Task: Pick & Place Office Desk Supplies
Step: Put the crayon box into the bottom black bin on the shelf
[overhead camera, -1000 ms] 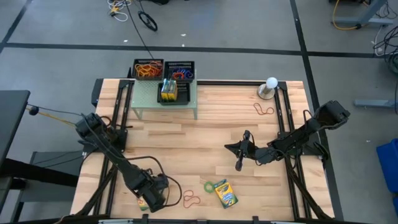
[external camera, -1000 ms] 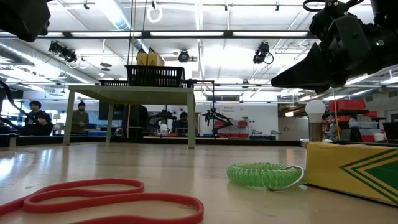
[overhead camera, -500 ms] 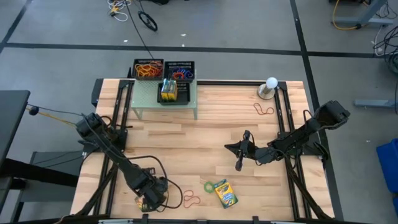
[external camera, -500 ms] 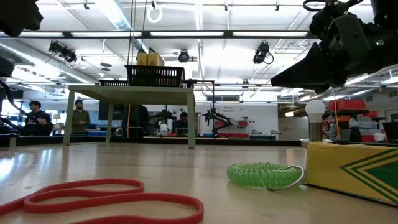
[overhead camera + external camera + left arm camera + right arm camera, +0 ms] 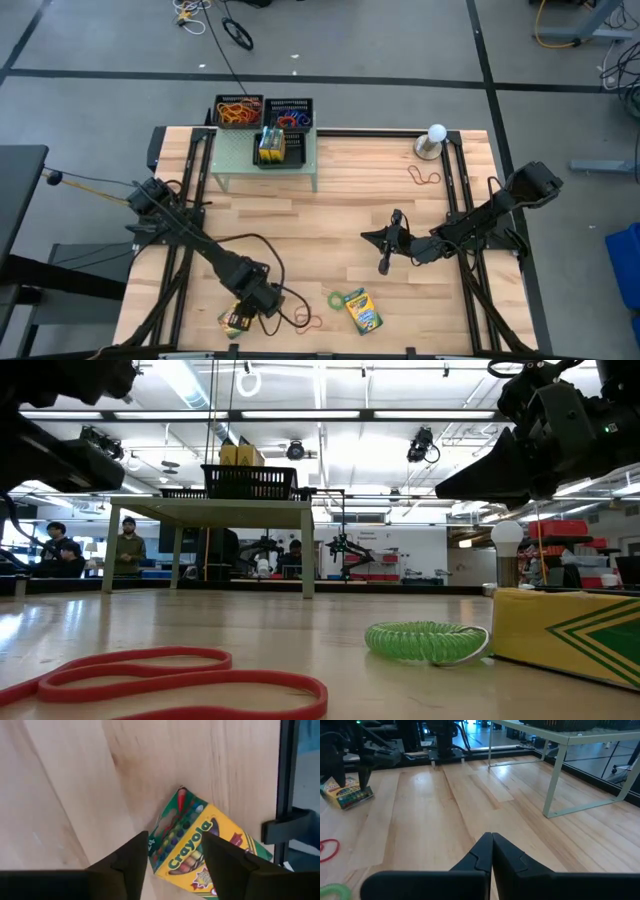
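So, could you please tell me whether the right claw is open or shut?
Shut: the right claw's two dark fingers meet, holding nothing, above bare table.

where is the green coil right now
In the high view the green coil lies near the table's front edge, just left of a crayon box.

Two matte black jointed arms, the left arm (image 5: 190, 245) trailing thin black looping cables (image 5: 262, 262) along its links. The right arm (image 5: 480, 225) looks chunky and angular, its own smooth dark wedge-shaped fingers (image 5: 492, 852) tapering to blunt tips.

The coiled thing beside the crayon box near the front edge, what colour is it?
Green coil, clearest in the low view.
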`<state>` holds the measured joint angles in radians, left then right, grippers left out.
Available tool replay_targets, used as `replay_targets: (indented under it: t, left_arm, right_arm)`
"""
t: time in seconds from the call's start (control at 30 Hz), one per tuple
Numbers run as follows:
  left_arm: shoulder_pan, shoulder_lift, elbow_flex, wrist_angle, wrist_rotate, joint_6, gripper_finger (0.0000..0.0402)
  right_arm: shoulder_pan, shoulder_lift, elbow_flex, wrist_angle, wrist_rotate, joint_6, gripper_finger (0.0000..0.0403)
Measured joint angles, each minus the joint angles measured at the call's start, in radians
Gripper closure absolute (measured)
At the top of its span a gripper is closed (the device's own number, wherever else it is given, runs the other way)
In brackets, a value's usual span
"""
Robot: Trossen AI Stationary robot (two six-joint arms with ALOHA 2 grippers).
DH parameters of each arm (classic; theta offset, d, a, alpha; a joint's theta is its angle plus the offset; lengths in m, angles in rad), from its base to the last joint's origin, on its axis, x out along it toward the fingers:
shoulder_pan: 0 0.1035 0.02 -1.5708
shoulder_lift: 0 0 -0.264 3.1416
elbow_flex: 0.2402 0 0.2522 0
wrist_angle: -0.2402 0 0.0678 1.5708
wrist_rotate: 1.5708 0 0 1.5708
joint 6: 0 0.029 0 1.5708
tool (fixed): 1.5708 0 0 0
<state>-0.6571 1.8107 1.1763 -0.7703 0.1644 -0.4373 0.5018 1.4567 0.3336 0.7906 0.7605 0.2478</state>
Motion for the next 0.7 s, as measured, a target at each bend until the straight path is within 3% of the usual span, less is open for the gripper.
replay_targets:
  t: [0.2, 0.47, 0.7]
  left_arm:
    - [-0.019, 0.037, 0.000, 0.008, 0.024, 0.063, 0.0255]
    - [-0.029, 0.093, 0.007, 0.014, 0.103, 0.043, 0.0274]
    - [-0.030, 0.088, 0.035, -0.009, 0.083, 0.056, 0.0363]
  right_arm:
    - [0.000, 0.000, 0.000, 0.000, 0.000, -0.002, 0.0391]
    - [0.000, 0.000, 0.000, -0.001, 0.000, -0.002, 0.0391]
    - [0.000, 0.000, 0.000, 0.000, 0.000, -0.002, 0.0391]
